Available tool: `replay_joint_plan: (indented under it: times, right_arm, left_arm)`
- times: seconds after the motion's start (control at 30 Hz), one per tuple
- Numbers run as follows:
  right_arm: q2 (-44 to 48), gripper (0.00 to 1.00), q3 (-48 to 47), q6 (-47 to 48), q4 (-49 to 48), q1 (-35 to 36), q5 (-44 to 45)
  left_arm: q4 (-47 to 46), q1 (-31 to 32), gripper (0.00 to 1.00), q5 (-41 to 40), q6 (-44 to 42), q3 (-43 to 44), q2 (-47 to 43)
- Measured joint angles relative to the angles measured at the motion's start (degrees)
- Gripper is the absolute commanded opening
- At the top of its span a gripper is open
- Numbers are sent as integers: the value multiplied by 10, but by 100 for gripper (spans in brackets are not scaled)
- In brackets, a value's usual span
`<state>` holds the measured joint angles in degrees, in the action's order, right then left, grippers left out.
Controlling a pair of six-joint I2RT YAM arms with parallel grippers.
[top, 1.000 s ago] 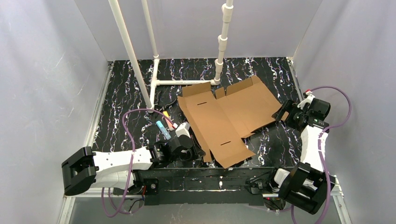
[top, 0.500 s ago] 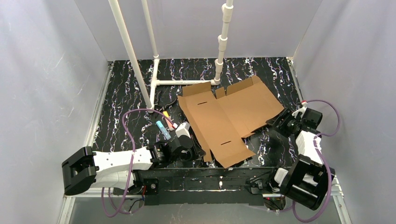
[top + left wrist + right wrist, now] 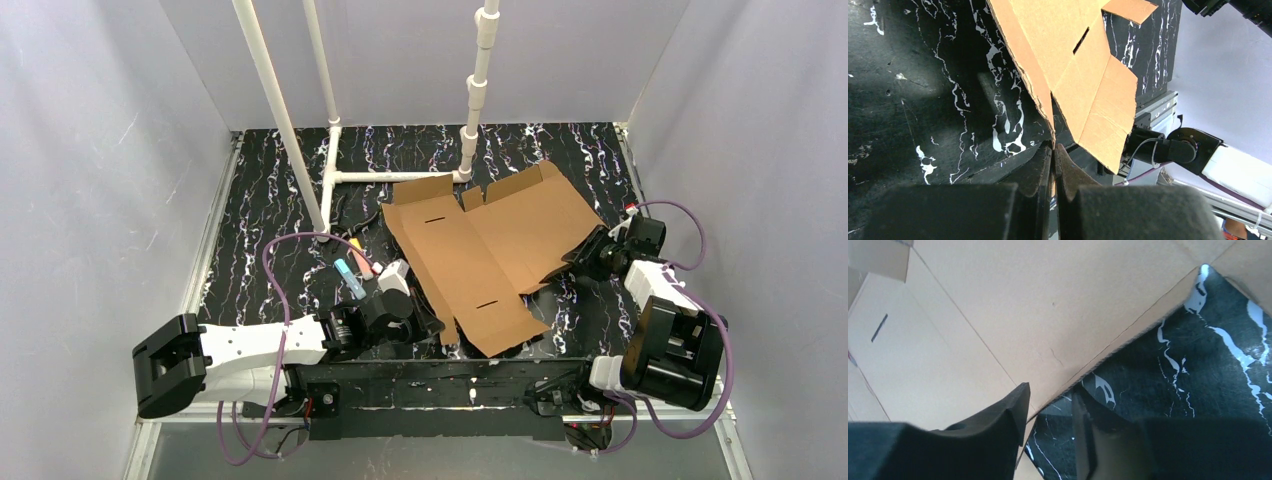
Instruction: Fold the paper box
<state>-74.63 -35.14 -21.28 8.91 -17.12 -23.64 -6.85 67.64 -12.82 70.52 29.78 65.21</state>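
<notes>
The paper box (image 3: 490,245) is a flat brown cardboard sheet with flaps and slots, lying mid-table. My left gripper (image 3: 428,322) is at its near left edge. In the left wrist view the left gripper (image 3: 1053,146) is shut on a sliver of the paper box (image 3: 1073,65). My right gripper (image 3: 585,255) is at the sheet's right edge. In the right wrist view the right gripper (image 3: 1050,395) is partly open and straddles the edge of the paper box (image 3: 1023,305). One of its fingers (image 3: 1015,405) is over the cardboard; the other is on the table side.
A white pipe frame (image 3: 400,177) lies behind the sheet, with an upright pipe (image 3: 478,90) at the back. Coloured pens (image 3: 352,270) lie left of the cardboard by a purple cable (image 3: 290,240). Grey walls close the black marbled table (image 3: 280,190) on three sides.
My right arm has swung in and down towards the sheet's right edge, and its jaws have narrowed around that edge. The left gripper has stayed shut in place.
</notes>
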Motion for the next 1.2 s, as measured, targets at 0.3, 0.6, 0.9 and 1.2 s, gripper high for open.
replay_joint_plan:
  times: [0.3,0.6,0.9,1.2]
  right_arm:
    - [-20,1,-8,-24,-11,1,43]
    - [-4,1,-17,-3,-15,1,79]
    - [10,1,-48,117,-31,-16,116]
    - [145,1,-43,293,-45,-50,7]
  left_arm:
    - [-49,2,0,30,-21,3,29]
    - [-95,4,21,73,-40,5,53]
    - [-102,5,64,91,-77,-14,-8]
    - [10,-63,97,44,-282,-7,-174]
